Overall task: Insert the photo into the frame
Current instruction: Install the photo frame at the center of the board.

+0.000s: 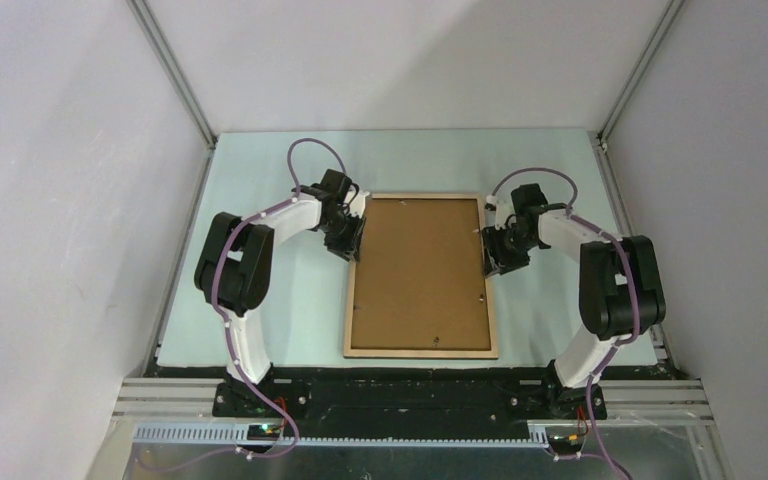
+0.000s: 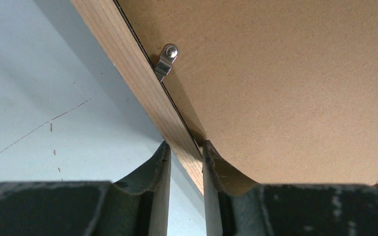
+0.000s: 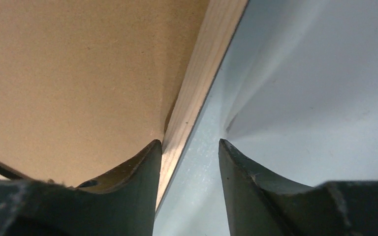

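The frame [image 1: 420, 352] lies back-up on the table, its light wood rails around a brown backing board [image 1: 420, 270]. The photo is hidden. My left gripper [image 1: 348, 240] sits at the frame's left rail a little beyond its middle, toward the far side. In the left wrist view the gripper [image 2: 186, 146] is shut across the wood rail [image 2: 128, 59], one finger outside and one on the board side. My right gripper [image 1: 495, 262] stands at the right rail. Seen from the right wrist, the gripper [image 3: 189, 142] is open. Its inner finger is at the rail [image 3: 211, 64] and its outer finger is over bare table.
A small metal turn clip [image 2: 166, 61] sits on the left rail, reaching over the backing board [image 2: 285, 83]. The pale green table [image 1: 260, 300] is walled in by grey panels left, right and behind. Both arm bases stand at the near edge.
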